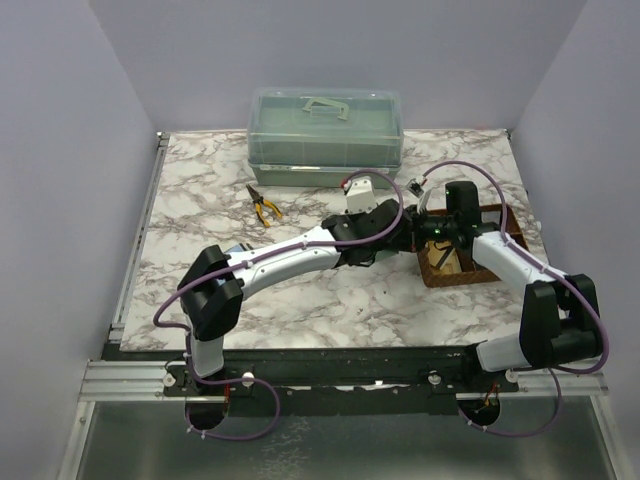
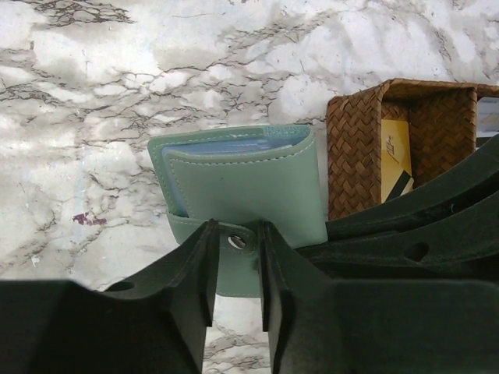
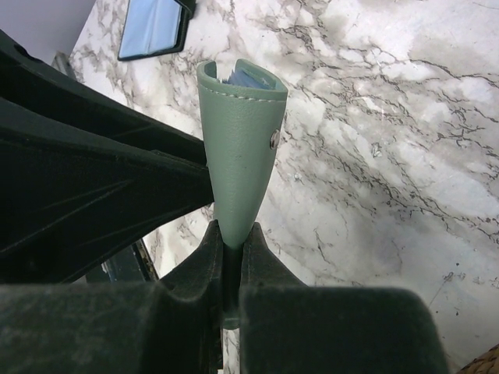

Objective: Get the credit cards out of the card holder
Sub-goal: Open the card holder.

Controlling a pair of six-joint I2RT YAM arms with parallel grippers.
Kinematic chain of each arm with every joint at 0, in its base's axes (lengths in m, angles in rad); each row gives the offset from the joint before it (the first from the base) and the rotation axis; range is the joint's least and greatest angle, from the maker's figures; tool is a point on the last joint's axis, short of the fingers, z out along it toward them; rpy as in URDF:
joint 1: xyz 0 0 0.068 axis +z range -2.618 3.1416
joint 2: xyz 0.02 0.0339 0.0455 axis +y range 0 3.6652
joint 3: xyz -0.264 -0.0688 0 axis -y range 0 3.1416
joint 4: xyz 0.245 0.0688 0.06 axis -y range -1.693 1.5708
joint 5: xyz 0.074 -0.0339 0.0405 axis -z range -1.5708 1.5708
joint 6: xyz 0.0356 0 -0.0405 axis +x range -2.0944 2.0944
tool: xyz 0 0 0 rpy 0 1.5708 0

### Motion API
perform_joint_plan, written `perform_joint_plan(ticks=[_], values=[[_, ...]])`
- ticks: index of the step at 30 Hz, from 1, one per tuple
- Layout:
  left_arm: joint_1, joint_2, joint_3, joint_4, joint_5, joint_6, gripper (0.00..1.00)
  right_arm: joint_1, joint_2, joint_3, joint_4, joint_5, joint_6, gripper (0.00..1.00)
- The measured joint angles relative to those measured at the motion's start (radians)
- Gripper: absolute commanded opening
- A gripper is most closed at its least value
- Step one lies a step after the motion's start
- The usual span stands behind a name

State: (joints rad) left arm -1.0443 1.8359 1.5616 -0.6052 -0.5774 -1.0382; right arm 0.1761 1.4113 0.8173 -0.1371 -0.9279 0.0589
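Note:
The grey-green card holder point(image 3: 238, 156) hangs folded above the marble table. My right gripper point(image 3: 232, 234) is shut on its lower edge. In the left wrist view the card holder point(image 2: 242, 187) faces me, with blue inner sleeves point(image 2: 226, 146) showing at its top. My left gripper point(image 2: 236, 234) stands open by a narrow gap, one finger on each side of the snap tab point(image 2: 234, 265). I cannot tell whether the fingers touch the tab. A yellow credit card point(image 2: 395, 152) with a black stripe lies in the brown basket point(image 2: 355, 156). From above, both grippers meet by the basket point(image 1: 460, 262).
A clear green lidded box point(image 1: 325, 135) stands at the back of the table. Yellow-handled pliers point(image 1: 265, 207) lie behind the left arm. A black-framed blue panel point(image 3: 153, 27) lies on the marble beyond the holder.

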Motion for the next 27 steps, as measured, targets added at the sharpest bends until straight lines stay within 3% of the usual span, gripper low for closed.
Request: perform_joint_plan(ticks=[5, 18, 20, 24, 27], values=[[-0.005, 0.009, 0.005, -0.008, -0.003, -0.005, 0.00, 0.002, 0.003, 0.000, -0.014, 0.007, 0.000, 0.00], [0.018, -0.015, -0.111, -0.086, -0.017, 0.013, 0.00, 0.002, 0.002, 0.000, -0.010, 0.025, -0.002, 0.00], [0.026, -0.039, -0.142, -0.077, -0.013, 0.020, 0.13, 0.002, 0.002, 0.000, -0.013, 0.021, -0.012, 0.00], [0.063, -0.148, -0.252, -0.010, 0.062, 0.072, 0.56, 0.002, 0.002, 0.000, -0.016, -0.004, -0.043, 0.00], [0.118, -0.280, -0.415, 0.121, 0.187, 0.148, 0.75, 0.001, 0.000, 0.003, -0.021, -0.033, -0.077, 0.00]])
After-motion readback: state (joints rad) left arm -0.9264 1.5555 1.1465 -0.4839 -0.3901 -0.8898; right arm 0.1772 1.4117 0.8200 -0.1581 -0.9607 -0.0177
